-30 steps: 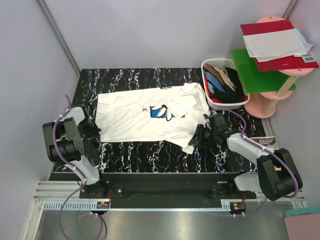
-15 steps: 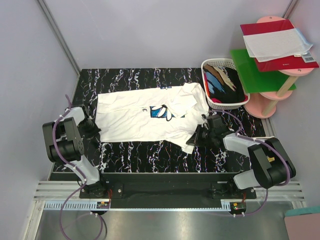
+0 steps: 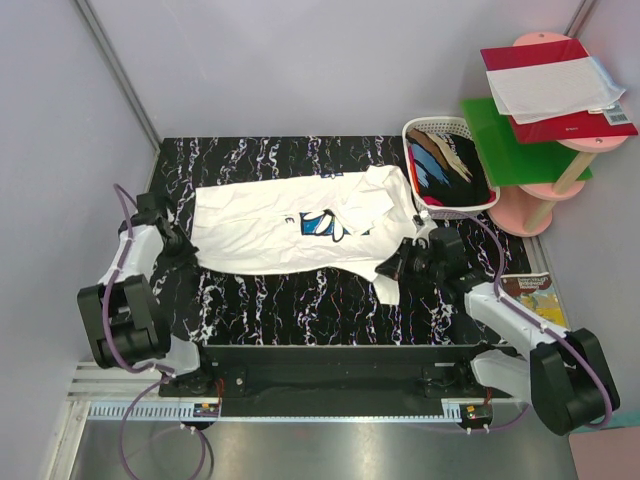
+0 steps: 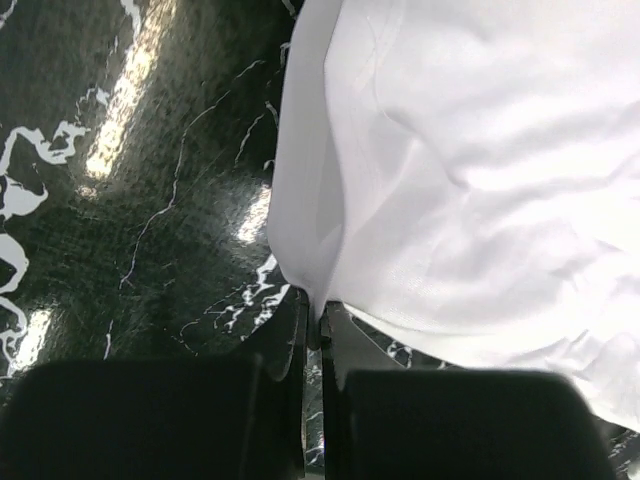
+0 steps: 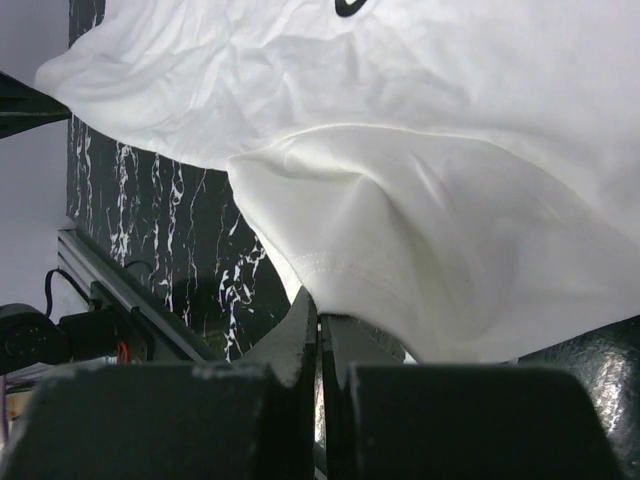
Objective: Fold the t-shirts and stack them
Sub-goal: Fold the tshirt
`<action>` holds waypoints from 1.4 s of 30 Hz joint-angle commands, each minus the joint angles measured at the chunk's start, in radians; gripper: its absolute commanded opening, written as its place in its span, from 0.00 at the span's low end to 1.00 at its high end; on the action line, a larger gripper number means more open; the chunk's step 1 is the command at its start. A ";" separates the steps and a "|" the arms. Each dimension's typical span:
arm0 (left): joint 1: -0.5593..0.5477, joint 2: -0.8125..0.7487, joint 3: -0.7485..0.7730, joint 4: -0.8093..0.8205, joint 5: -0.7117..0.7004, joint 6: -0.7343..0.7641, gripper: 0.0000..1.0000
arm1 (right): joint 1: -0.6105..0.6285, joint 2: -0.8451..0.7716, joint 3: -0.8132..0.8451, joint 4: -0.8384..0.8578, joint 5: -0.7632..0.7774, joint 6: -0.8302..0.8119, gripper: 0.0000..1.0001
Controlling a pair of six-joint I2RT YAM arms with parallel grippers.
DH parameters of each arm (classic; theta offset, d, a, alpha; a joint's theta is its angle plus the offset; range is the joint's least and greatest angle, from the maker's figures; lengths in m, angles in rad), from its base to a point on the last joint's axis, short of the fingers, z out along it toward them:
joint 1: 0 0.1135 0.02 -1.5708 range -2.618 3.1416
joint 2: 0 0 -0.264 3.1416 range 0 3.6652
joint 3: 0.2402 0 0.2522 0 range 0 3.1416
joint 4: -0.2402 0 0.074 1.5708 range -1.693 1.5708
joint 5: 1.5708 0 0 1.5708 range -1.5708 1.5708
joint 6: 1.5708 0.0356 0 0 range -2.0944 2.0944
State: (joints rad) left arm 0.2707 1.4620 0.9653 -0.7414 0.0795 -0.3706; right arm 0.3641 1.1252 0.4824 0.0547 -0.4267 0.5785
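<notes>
White cloth is caught between the closed jaws of your right pincer (image 5: 318,325). It grips a near corner of the white t-shirt (image 5: 420,200), and the fabric fans up and away from the tips. Your left pincer (image 4: 312,322) is clamped on the edge at the shirt's other end, with the cloth spreading ahead and to the right of its tips.

So the shirt stretches between the two pincers, its long axis running from one across to the other. Its body lies beyond both of them on the bench (image 3: 300,300). Each arm is nearest its own end.

I judge the fold has to carry this near edge away from you, over the blue print (image 3: 320,222). Further off, beyond your right pincer, a white basket (image 3: 407,140) holds the other t-shirts (image 3: 455,165).
</notes>
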 commanded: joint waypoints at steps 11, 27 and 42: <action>-0.040 -0.011 0.168 0.068 0.066 -0.094 0.00 | -0.005 0.102 0.145 -0.004 0.115 -0.112 0.00; -0.088 0.239 0.383 -0.003 0.040 -0.143 0.00 | -0.005 0.266 0.340 -0.038 0.118 -0.167 0.01; -0.091 -0.191 0.049 -0.153 -0.050 -0.175 0.00 | -0.005 0.235 0.329 -0.133 0.042 -0.181 0.01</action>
State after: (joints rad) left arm 0.1776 1.3819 1.0637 -0.8536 0.0776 -0.5175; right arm 0.3634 1.4017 0.8112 -0.0669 -0.3607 0.4194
